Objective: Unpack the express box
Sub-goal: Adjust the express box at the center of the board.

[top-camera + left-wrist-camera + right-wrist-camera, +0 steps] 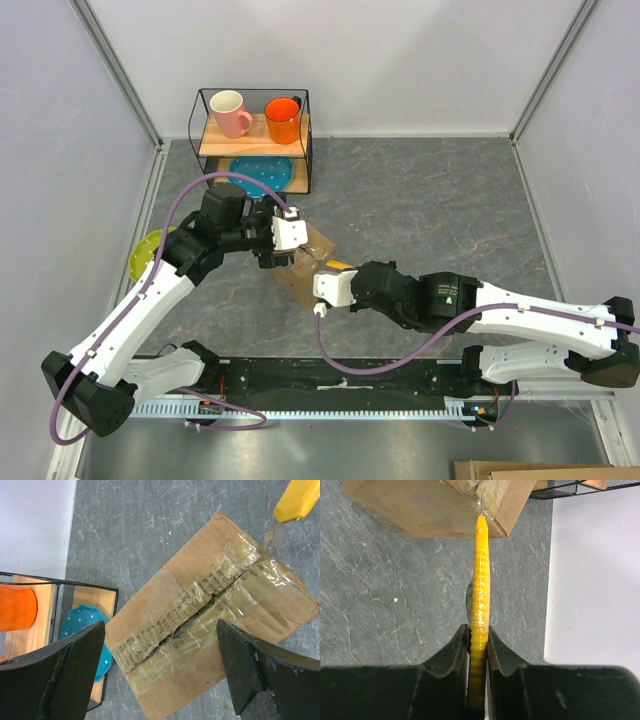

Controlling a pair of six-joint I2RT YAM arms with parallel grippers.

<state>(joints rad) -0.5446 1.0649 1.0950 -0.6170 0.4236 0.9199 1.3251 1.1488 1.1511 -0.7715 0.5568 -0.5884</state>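
**A:** Where's the box (312,250) sitting?

**B:** Flat on the table (420,200), just in front of the wire rack (255,140), between the two arms. The taped seam faces up.

**A:** And the hands?

**B:** The right gripper (478,639) is clamped on a yellow knife (480,580). The tip sits right at the end of the seam, on the box's edge. The left gripper (160,645) hangs above the box with its jaws spread wide, gripping nothing.

**A:** So nothing pins the box down?

**B:** That's my worry. If the blade pushes along the tape (200,610), I think the box skids toward the rack instead of getting cut. Or the tip jumps the seam and scores the cardboard. If it goes too deep, it nicks whatever's inside.

**A:** And the knife itself?

**B:** It's held well back from the tip. A snag in that crumpled tape could twist it in the jaws.
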